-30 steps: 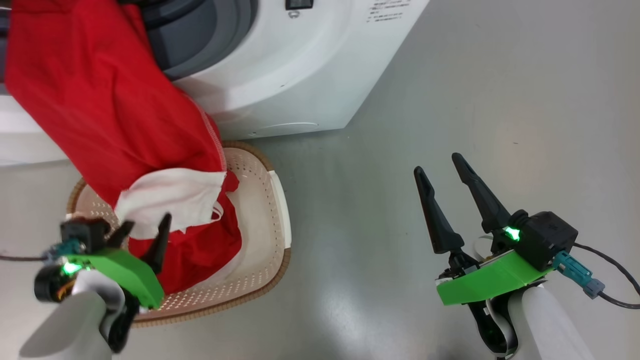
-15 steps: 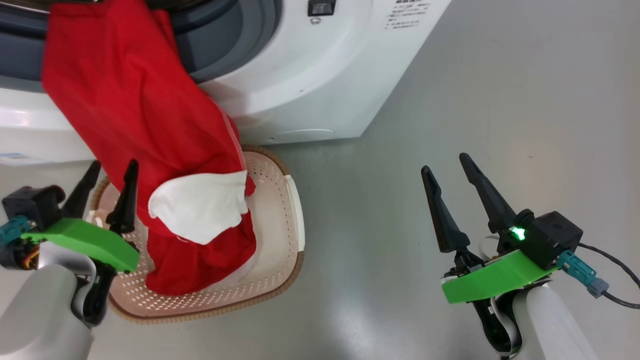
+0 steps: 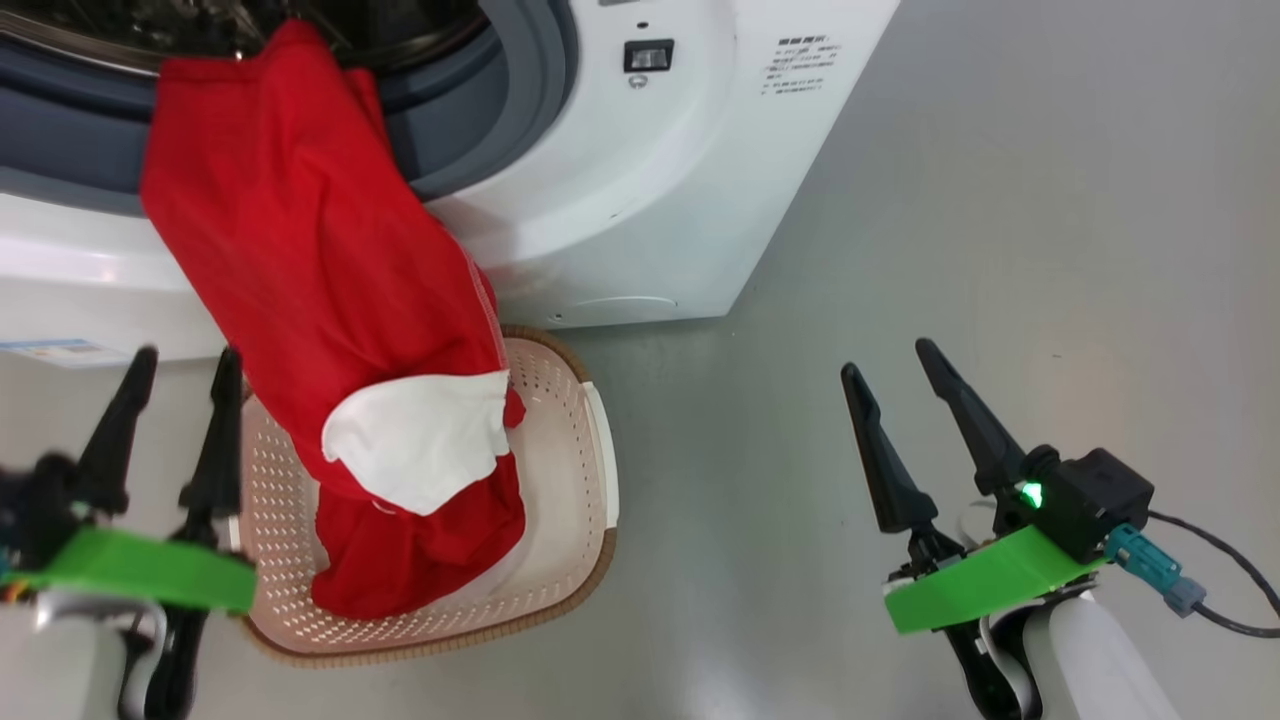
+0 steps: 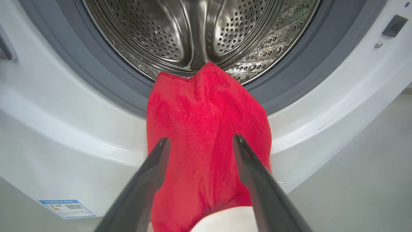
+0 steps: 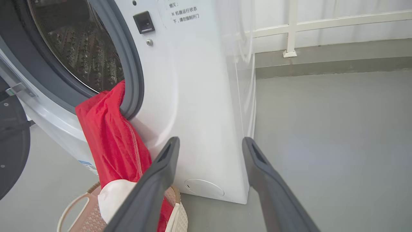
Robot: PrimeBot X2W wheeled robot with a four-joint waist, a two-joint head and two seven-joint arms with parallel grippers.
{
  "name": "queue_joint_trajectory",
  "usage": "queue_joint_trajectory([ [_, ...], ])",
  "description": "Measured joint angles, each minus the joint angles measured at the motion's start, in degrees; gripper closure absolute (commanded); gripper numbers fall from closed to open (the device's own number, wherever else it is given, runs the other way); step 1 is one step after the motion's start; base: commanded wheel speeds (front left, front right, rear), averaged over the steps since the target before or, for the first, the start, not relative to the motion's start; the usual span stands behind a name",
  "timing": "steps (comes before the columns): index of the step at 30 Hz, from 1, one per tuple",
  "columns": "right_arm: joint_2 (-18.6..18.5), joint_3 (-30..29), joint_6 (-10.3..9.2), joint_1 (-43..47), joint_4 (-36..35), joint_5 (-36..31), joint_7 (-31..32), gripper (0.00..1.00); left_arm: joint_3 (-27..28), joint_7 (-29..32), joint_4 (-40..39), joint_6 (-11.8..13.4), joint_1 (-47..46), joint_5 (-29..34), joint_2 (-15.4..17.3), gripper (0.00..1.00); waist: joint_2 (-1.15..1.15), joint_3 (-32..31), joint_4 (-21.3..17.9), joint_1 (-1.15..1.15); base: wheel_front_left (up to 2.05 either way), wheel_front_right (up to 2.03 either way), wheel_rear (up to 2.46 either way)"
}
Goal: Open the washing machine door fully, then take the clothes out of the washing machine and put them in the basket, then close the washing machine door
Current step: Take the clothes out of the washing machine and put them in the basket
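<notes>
Head view: left hand (image 3: 190, 352) spread wide and empty, with the basket (image 3: 572, 470) just beside it on its right. Right hand (image 3: 886, 356) is wide too, holding nothing, well apart over the floor (image 3: 1000, 200). Beyond the left hand, the clothes (image 3: 320, 300) drape from the washing machine (image 3: 650, 200) mouth down into the basket.

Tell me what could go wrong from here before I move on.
The red garment hangs from the drum over the grey ring, only its lower end in the basket; shutting the door would likely trap it. The left gripper stands open beside it, so nothing holds it; it could slip onto the floor.
</notes>
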Motion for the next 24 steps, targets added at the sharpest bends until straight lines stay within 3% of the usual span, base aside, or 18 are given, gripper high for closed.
queue_joint_trajectory([
  [10, 0.01, -0.27, 0.0, 0.86, 0.02, -0.02, 0.0, 0.0, 5.79, 0.01, -11.72, 0.0, 12.9, 2.53, -1.03, 0.0, 0.0, -1.69, -0.13, 0.0, 0.0, 0.0, 0.0],
  [24, 0.01, -0.33, 0.0, 1.94, 0.01, -0.04, 0.0, 0.0, 5.53, 0.01, -14.02, 0.0, 14.02, 2.47, -1.69, 0.0, 0.0, -1.55, 0.18, 0.0, 0.0, 0.0, 0.0],
])
